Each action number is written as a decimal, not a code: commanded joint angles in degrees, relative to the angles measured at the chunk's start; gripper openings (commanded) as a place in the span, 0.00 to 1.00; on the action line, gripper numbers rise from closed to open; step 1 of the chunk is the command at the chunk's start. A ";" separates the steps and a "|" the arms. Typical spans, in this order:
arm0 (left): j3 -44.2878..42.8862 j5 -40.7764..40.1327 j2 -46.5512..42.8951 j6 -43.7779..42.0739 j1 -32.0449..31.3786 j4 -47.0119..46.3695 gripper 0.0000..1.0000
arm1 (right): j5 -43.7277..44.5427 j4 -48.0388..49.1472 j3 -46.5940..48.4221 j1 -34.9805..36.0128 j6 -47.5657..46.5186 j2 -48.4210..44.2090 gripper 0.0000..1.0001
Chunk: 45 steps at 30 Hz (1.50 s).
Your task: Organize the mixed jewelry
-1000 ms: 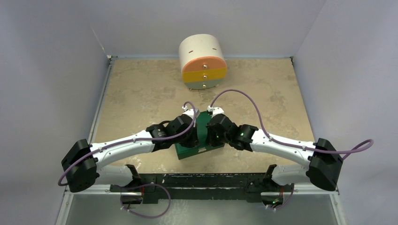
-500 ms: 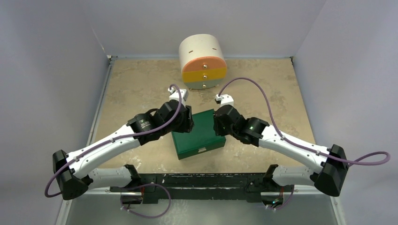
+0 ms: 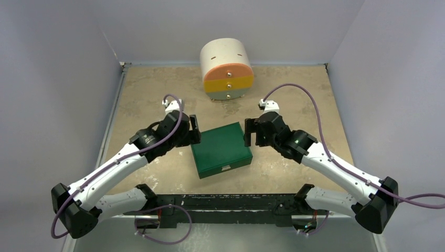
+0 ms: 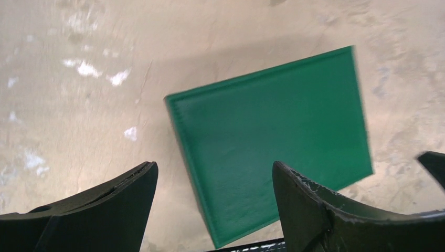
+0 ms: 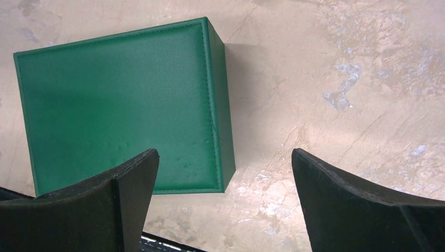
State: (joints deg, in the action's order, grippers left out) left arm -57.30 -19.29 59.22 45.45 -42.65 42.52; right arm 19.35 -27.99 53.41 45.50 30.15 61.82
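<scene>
Reaching well above the counter (image 3: 152,100) from the left, one arm holds the left tool (image 3: 193,129) with its fingers apart and empty, just beside the one green box (image 3: 220,149). The box's lid is shut, so the jewelry cannot be seen. One round drawer chest (image 3: 226,68) stands well behind. The second arm mirrors the first; the right tool (image 3: 251,133), likewise spread and empty, sits by the box's right edge.

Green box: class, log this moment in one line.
green box: closed | left hand: open, empty | right hand: open, empty | jewelry: unseen
</scene>
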 commanded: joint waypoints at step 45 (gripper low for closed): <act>12.85 35.81 18.16 8.94 14.27 -37.52 0.75 | -3.73 0.89 -9.64 -2.46 8.09 -7.39 0.99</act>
State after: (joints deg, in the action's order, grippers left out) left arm -39.38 14.35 75.35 54.46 -28.25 11.07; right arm 15.40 -28.34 44.36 43.66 36.12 55.68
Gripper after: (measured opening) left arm 0.758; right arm 0.987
